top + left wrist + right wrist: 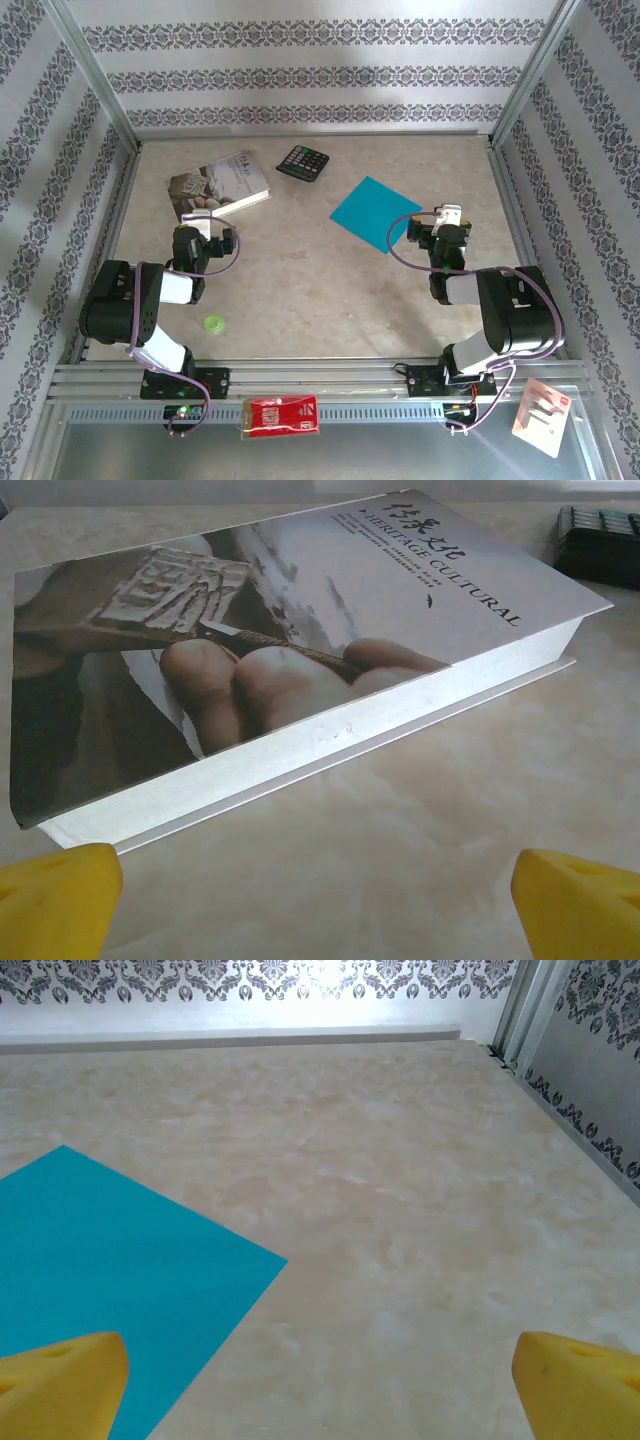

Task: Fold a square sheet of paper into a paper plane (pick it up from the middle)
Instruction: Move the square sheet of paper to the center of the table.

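The square sheet of paper (375, 214) lies flat and unfolded on the beige table, right of centre, turned like a diamond. In the right wrist view its turquoise surface (110, 1260) takes up the lower left, one corner pointing right. My right gripper (447, 218) sits just right of the sheet's right corner, open, yellow fingertips (60, 1385) wide apart over bare table. My left gripper (203, 228) rests at the left, open, with nothing between its fingertips (575, 905), just short of the book's near edge.
A pale printed book (218, 186) lies at the back left, seen close in the left wrist view (300, 650). A black calculator (303, 162) is behind the sheet. A small green ring (213, 323) lies near the left arm. A red packet (282, 416) sits on the front rail.
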